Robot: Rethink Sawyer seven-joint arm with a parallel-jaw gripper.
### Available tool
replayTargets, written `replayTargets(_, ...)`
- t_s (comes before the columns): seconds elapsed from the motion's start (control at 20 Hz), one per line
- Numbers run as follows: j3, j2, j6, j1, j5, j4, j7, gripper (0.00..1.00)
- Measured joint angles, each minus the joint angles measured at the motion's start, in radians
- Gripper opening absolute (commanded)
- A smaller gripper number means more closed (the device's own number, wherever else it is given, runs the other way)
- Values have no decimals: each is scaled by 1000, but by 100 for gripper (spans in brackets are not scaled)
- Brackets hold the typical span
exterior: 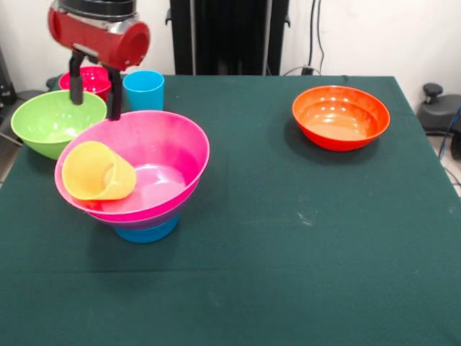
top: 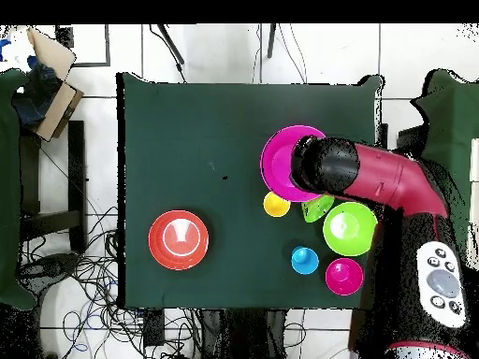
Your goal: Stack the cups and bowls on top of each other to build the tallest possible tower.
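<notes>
One dark green cloth-covered table [exterior: 302,245] carries everything. Red and black Sawyer arm [top: 393,182] comes down at the front view's upper left, wrist housing above the far rim of the pile.

Biggest piece: wide glossy pink plastic bowl [exterior: 162,155], tilted toward the camera, sitting on a stack with a purple rim just under it and a mid blue plastic bowl [exterior: 148,231] at the bottom, touching the cloth. That's the tower, left of centre in the front view.

Big lime green plastic bowl [exterior: 43,122] sits just beside the tower, on the cloth, at the left edge. Glossy orange plastic bowl [exterior: 340,117] is well apart, alone on the right side.

Small red plastic bowl [exterior: 90,79] is behind the lime one, partly hidden by the gripper fingers. Sky blue plastic tumbler [exterior: 144,89] stands upright behind the pink bowl, near the red one.

Orange-yellow plastic tumbler [exterior: 97,171] lies on its side inside the pink bowl, mouth toward the camera, against the near-left wall.

Gripper [exterior: 95,90]: two black fingers spread apart, nothing between them, tips just above the pink bowl's far-left rim; contact can't be told. Tumbler lies below and in front of the tips.
</notes>
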Motion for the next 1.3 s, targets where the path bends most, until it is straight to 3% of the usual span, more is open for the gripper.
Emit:
replayTargets(0.55,161,115,-10,-130,-50,-48,-21,100)
replayTargets(1.3,275,201,-11,-150,-85,-49,-21,100)
